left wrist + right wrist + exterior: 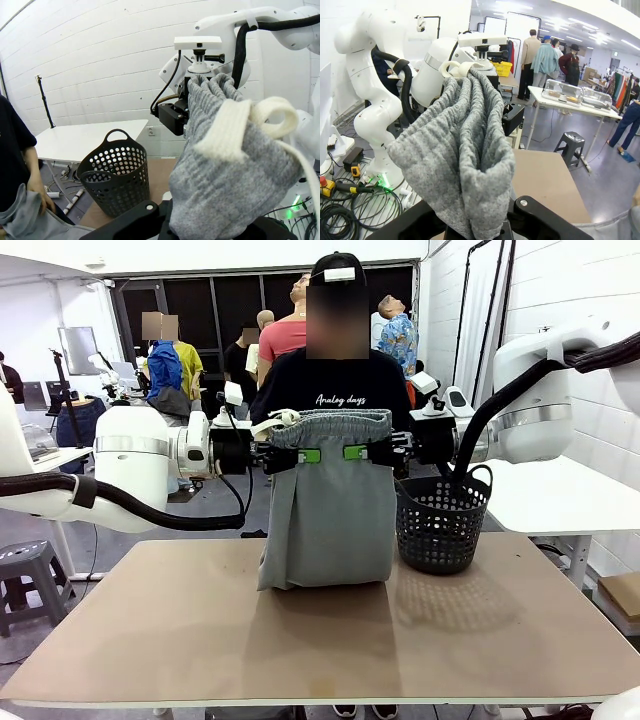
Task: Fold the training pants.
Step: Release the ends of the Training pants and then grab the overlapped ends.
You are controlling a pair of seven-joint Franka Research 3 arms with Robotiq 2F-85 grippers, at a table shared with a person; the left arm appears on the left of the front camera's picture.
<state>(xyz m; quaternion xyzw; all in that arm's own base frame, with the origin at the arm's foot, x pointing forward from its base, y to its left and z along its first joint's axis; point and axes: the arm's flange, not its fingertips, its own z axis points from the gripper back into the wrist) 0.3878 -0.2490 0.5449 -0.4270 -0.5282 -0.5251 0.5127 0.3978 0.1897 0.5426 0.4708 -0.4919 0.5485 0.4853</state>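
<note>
- Grey training pants (330, 510) hang upright btwn the arms, waistband at top, lower end resting mid table (200, 640).
- L gripper (308, 455) clamped on waistband, left part.
- R gripper (356, 452) clamped on waistband just beside it, right part.
- Just right of pants, on table: black basket (440, 525).
- Behind pants, far side: person (335, 385).

The training pants (330, 510) hang at the centre of the surface (180, 640).
Left claw (310, 455) and right claw (355, 452) grip them at 11 and 1 o'clock; basket (440, 525) just beside at 3 o'clock; person (335, 390) behind at 12.
</note>
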